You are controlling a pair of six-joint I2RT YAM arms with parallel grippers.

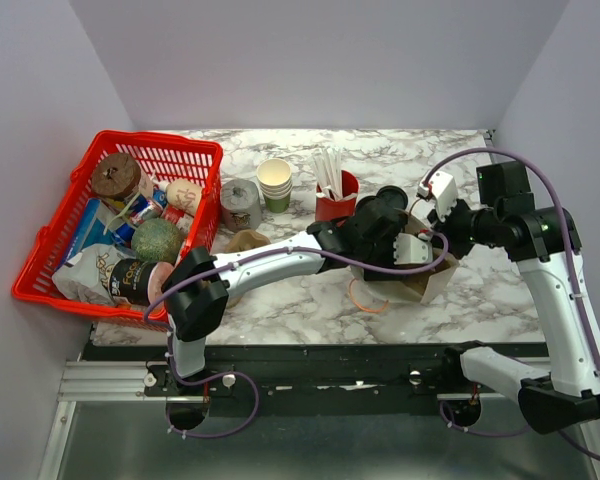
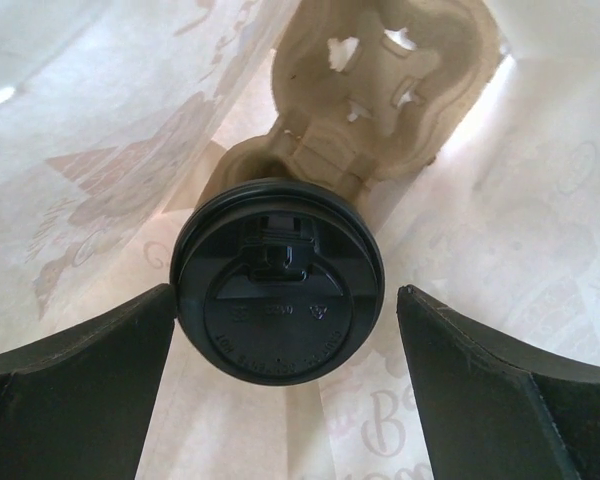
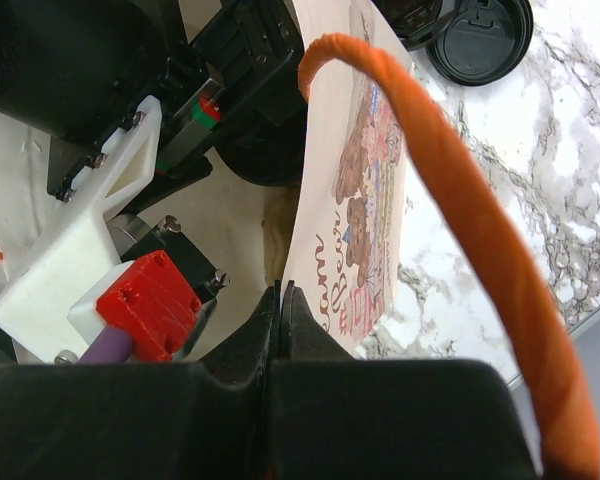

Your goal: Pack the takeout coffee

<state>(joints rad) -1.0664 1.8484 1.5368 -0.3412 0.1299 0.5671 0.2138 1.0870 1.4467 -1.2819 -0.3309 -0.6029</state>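
1. My left gripper is spread wide inside the paper bag, one dark finger on each side of the takeout coffee, and it grips nothing.
2. The finger on the left of the wrist view sits right against the lid's rim, though I cannot tell whether it touches. The other finger stands clear, with a strip of bag showing in the gap.
3. The coffee stands upright in the bag, and only its round black lid shows from above. It is seated in the near pocket of a tan pulp cup carrier, whose far pocket is empty.
4. My right gripper is pressed together on the bag's upper edge, with the printed paper running down into the seam between the fingers.
5. An orange bag handle arcs over that wrist view beside the pinched edge.
6. From the top camera, both arms meet over the bag at the right of the marble table.
7. Elsewhere on the table:
   - A loose black lid lies just past the bag.
   - The red cup of white straws and the stacked paper cups stand behind the left arm.
   - A red basket of groceries sits at the far left.
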